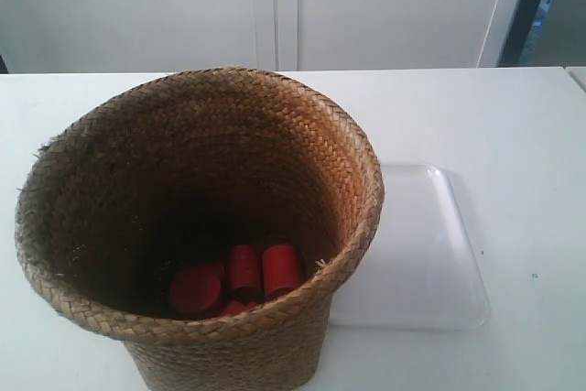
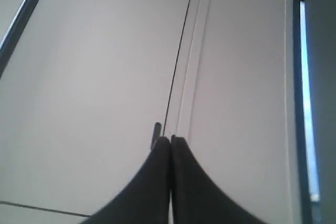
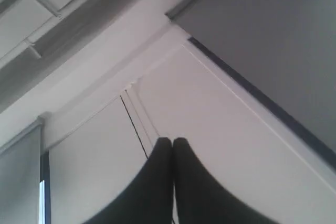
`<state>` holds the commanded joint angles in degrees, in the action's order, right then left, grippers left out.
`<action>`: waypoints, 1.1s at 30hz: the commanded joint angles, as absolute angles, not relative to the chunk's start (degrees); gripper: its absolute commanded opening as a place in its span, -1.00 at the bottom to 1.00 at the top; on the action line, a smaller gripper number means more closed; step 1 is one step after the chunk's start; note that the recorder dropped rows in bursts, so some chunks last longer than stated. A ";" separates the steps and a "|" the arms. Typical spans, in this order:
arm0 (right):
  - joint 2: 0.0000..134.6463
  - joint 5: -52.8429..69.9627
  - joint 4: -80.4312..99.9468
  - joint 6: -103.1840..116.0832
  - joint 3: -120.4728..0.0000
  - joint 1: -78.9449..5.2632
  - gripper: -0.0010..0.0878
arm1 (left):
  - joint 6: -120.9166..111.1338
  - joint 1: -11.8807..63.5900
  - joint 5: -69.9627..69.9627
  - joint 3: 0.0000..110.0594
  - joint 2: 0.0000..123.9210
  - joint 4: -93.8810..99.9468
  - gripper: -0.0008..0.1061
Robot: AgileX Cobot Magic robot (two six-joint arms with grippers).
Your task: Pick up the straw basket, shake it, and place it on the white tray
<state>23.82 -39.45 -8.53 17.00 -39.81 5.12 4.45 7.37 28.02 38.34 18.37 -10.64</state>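
Left hand, right hand closed; straw basket beside white tray.

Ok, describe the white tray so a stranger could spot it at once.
On the white table stands a big brown straw basket. Beside it, toward the exterior view's right and partly hidden behind it, lies the white tray. Unlike the tall woven basket, it is flat, rectangular, glossy and round-cornered.
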 joint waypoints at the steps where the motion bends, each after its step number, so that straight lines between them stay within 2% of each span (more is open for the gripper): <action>1: 27.52 -32.56 -5.99 18.22 -43.37 5.12 -0.98 | 3.23 7.37 25.32 41.26 23.33 -10.97 -0.99; 3: 34.25 -14.12 0.67 23.11 -49.90 5.12 -0.98 | 1.69 7.37 16.14 45.99 30.63 -10.97 -0.99; 5: 42.04 10.11 2.85 30.05 -56.41 5.12 -0.98 | 1.80 7.37 0.36 50.20 38.06 -10.97 -0.99; 8: 50.78 41.65 -3.41 21.27 -63.26 5.12 -0.98 | -0.41 7.37 -25.60 54.35 46.89 -13.19 -0.99; 10: 54.75 53.58 -12.32 8.60 -64.91 5.12 -0.98 | -0.39 7.37 -40.06 56.16 50.56 -14.47 -0.99; 12: 56.88 63.22 -24.02 -2.91 -65.20 5.12 -0.98 | -0.39 7.37 -45.83 57.03 52.28 -15.35 -0.99; 16: 57.70 69.79 -36.25 -11.24 -65.20 5.12 -0.98 | 0.00 7.37 -45.79 58.74 51.75 -16.28 -0.98; 19: 57.87 69.67 -41.27 -16.88 -65.20 5.12 -0.85 | 1.03 7.37 -45.30 60.04 51.45 -16.28 -0.78; 22: 58.77 69.96 -44.66 -20.58 -65.20 5.12 -0.39 | 1.30 7.37 -44.57 60.03 51.76 -17.59 -0.29; 24: 59.78 69.96 -47.50 -25.22 -64.47 5.04 0.12 | 1.30 7.37 -44.93 60.03 52.69 -18.23 0.21; 26: 60.93 69.96 -49.66 -29.11 -63.36 5.04 0.58 | 1.30 7.37 -45.53 60.03 53.76 -18.37 0.59; 27: 61.70 69.50 -50.05 -29.25 -62.97 5.04 0.70 | 1.30 7.37 -46.02 60.03 54.54 -18.37 0.71; 33: 67.15 68.22 -51.58 -29.25 -62.43 5.04 0.63 | 2.35 7.37 -46.28 60.03 59.44 -18.37 0.70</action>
<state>67.15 68.22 -51.58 -29.25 -62.43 5.04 2.35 7.37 -46.28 60.03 59.44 -18.37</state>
